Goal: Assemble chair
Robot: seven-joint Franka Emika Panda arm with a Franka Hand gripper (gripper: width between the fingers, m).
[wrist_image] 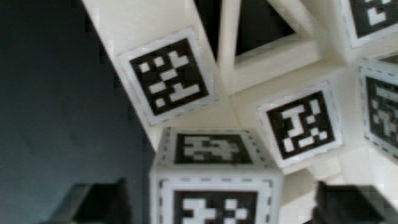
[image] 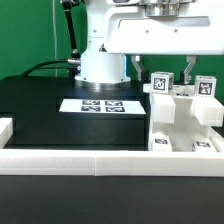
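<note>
Exterior view: the chair (image: 182, 112), a white blocky assembly with tagged posts, stands on the dark surface (image: 40, 100) at the exterior view's right, just behind the low white rail (image: 80, 160) that runs along the front. The marker board (image: 103, 104) lies flat on the surface to the chair's left in this view, apart from it. The arm's white base (image: 100, 62) rises behind the marker board. The gripper (image: 161, 68) hangs directly above the chair; its dark fingers (image: 137, 68) come down towards the tagged post tops, and contact cannot be judged here.

Wrist view: several tagged white faces of the chair (wrist_image: 214, 150) fill the picture at close range. The dark fingertips (wrist_image: 98, 203) stand either side of one tagged block, with a gap visible on each side. The gripper (wrist_image: 214, 205) is therefore spread fairly wide around that block and is not seen gripping it.
</note>
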